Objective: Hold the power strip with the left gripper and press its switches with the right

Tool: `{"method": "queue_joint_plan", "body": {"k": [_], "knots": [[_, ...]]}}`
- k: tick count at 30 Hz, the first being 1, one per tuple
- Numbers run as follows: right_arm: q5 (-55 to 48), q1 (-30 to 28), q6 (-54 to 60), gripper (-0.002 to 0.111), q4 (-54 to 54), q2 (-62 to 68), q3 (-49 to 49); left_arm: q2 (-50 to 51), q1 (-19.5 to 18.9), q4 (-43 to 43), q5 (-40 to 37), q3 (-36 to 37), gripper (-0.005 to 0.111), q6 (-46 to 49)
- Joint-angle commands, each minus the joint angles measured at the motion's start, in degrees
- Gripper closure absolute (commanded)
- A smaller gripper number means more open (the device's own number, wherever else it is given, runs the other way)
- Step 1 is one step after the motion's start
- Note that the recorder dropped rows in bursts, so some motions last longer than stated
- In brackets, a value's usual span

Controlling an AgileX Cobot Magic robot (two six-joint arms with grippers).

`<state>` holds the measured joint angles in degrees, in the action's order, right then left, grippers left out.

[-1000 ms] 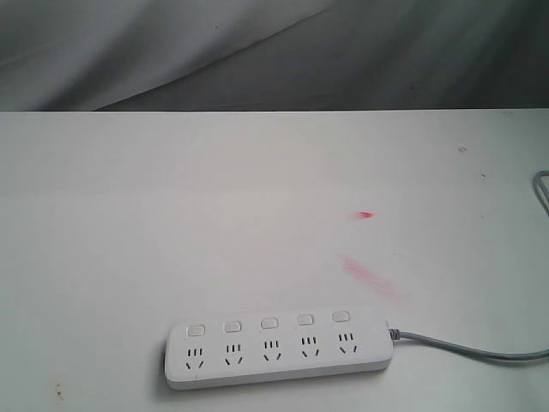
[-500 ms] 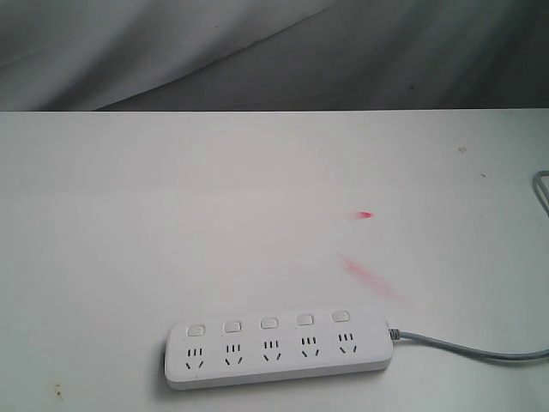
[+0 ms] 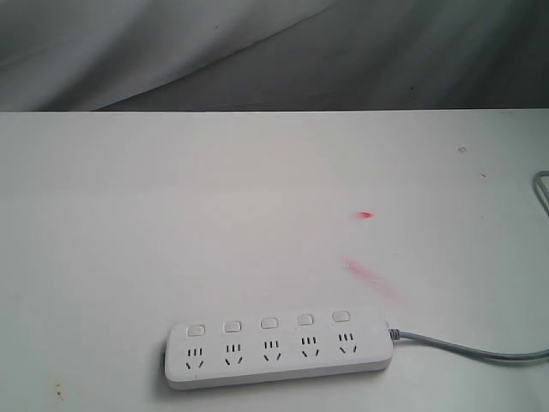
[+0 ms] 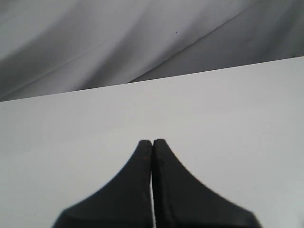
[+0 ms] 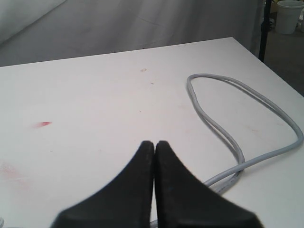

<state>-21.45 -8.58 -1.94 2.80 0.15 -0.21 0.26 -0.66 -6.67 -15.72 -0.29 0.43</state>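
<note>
Well, smooth white plastic power strip [image 3: 279, 352] w/ rounded ends on bench [image 3: 171, 215]; grey cord [image 3: 463, 348] looped; left tool [image 4: 152, 142] & right tool [image 5: 154, 143] closed, empty.

A white bench [image 3: 171, 215] filled most of the scene. On its right half sat a small red spot [image 3: 364, 215], and just nearer the front a longer, paler pink smear [image 3: 371, 279]. A tiny dark mark [image 3: 461, 149] lay near the far right corner and a yellowish speck [image 3: 58, 392] at the front left. Creased grey cloth [image 3: 257, 51] hung behind. Beyond the bench's corner stood a white bucket [image 5: 288, 16] beside a dark post [image 5: 264, 28].
</note>
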Motion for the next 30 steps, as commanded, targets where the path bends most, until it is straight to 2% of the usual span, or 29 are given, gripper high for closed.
{"method": "queue_joint_plan", "body": {"k": [1, 30], "knots": [[0.65, -0.11, -0.27, 0.108, -0.72, -0.15, 0.21, -0.26, 0.34, -0.11, -0.2, 0.29, 0.106, -0.43], [0.65, -0.11, -0.27, 0.108, -0.72, -0.15, 0.21, -0.26, -0.02, 0.01, -0.56, 0.29, 0.106, -0.43]]}}
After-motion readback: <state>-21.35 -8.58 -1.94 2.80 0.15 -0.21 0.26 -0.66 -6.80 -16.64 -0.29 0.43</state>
